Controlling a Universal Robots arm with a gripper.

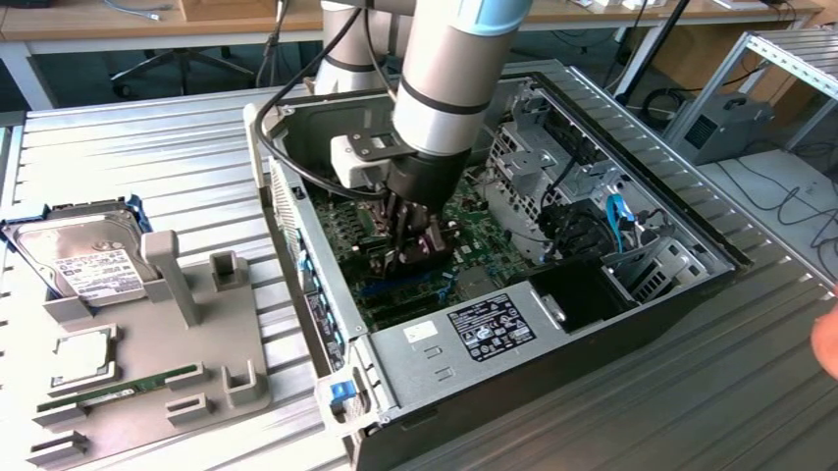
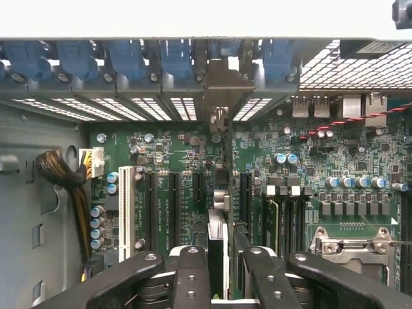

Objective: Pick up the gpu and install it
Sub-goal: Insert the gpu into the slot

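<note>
My gripper (image 1: 408, 245) reaches down into the open computer case (image 1: 392, 388), low over the green motherboard (image 1: 504, 231). It is shut on the gpu (image 2: 219, 193), which the wrist view shows edge-on as a thin dark card between the two black fingers (image 2: 192, 277). The card stands upright over the expansion slots (image 2: 174, 199). Its metal bracket (image 2: 222, 87) lies against the case's rear slot openings. Whether the card's edge sits fully in a slot is hidden.
A grey fixture (image 1: 157, 378) at the exterior view's left holds a hard drive (image 1: 85, 260), a CPU chip (image 1: 78, 355) and a RAM stick (image 1: 118, 385). The power supply (image 1: 492, 329), drive cages (image 1: 550, 157) and a cable bundle (image 2: 61, 174) crowd the case. A hand (image 1: 827, 343) shows at the right edge.
</note>
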